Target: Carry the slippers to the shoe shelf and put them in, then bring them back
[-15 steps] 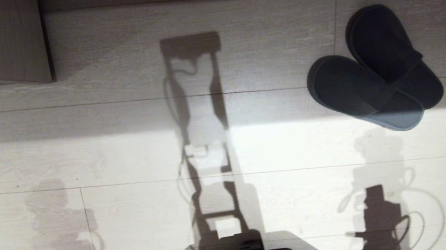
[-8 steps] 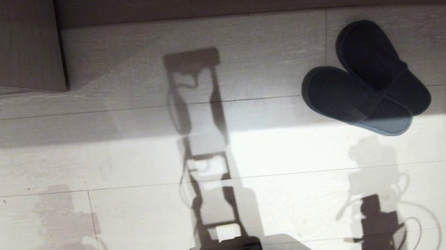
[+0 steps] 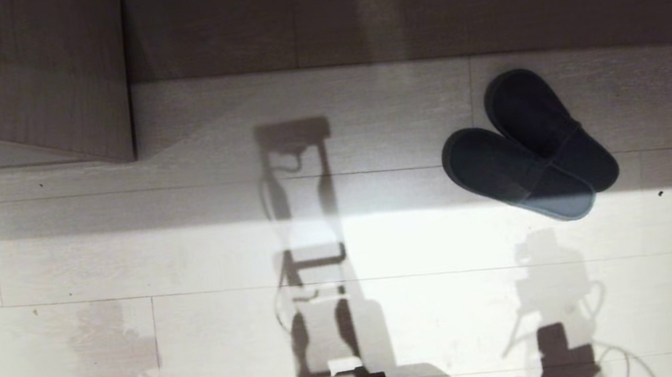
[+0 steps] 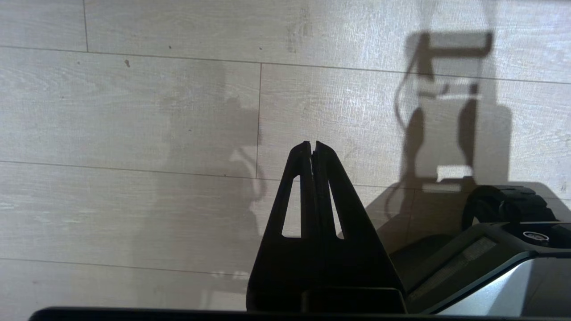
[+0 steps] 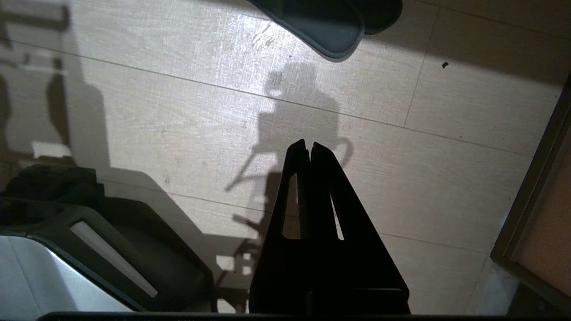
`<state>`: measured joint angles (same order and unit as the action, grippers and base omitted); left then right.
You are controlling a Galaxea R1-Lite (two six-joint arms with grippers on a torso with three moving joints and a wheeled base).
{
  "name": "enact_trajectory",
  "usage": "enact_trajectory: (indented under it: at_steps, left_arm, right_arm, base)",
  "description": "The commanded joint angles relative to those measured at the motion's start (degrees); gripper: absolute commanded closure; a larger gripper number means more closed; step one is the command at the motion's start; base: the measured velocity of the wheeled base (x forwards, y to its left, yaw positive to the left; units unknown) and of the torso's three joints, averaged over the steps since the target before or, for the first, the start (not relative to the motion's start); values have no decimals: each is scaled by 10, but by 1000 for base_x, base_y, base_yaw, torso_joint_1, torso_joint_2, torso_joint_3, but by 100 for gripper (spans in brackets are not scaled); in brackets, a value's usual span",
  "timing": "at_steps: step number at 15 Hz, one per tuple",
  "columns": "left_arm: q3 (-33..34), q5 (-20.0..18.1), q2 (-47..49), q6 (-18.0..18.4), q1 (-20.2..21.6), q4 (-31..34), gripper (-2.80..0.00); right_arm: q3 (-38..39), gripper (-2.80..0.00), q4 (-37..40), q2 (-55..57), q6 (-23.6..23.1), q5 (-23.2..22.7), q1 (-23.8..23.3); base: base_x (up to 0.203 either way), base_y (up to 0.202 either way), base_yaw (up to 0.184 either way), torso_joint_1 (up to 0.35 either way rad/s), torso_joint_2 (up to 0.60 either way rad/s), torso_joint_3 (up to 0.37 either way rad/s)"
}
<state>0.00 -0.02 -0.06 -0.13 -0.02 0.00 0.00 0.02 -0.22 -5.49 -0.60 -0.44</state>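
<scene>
A: From the head view, where are the slippers (image 3: 528,148)?

B: On the floor (image 3: 184,253) ahead to the right, overlapping, half in shadow near a wood-grain panel (image 3: 20,70). No arm shows.

A: Left wrist view?

B: The left pincer (image 4: 313,145) hangs over bare planks, pressed together, holding nothing.

A: Right wrist view?

B: The right pincer (image 5: 308,145) is closed and empty too, slipper heels (image 5: 330,20) beyond it. They look light and floppy; I'd pinch both straps together.

Hard backlight, long robot shadows
</scene>
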Motion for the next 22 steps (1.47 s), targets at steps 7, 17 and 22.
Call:
enact_trajectory:
  at_steps: [7,17,22]
  left_arm:
    - [0,0,1,0,0,0,0]
    - [0,0,1,0,0,-1,0]
    - [0,0,1,0,0,0,0]
  right_arm:
    - [0,0,0,2,-1,0,0]
    - [0,0,0,2,-1,0,0]
    - [0,0,0,2,-1,0,1]
  base:
    - [0,0,0,2,1,210]
    - [0,0,0,1,3,202]
    - [0,0,0,1,1,201]
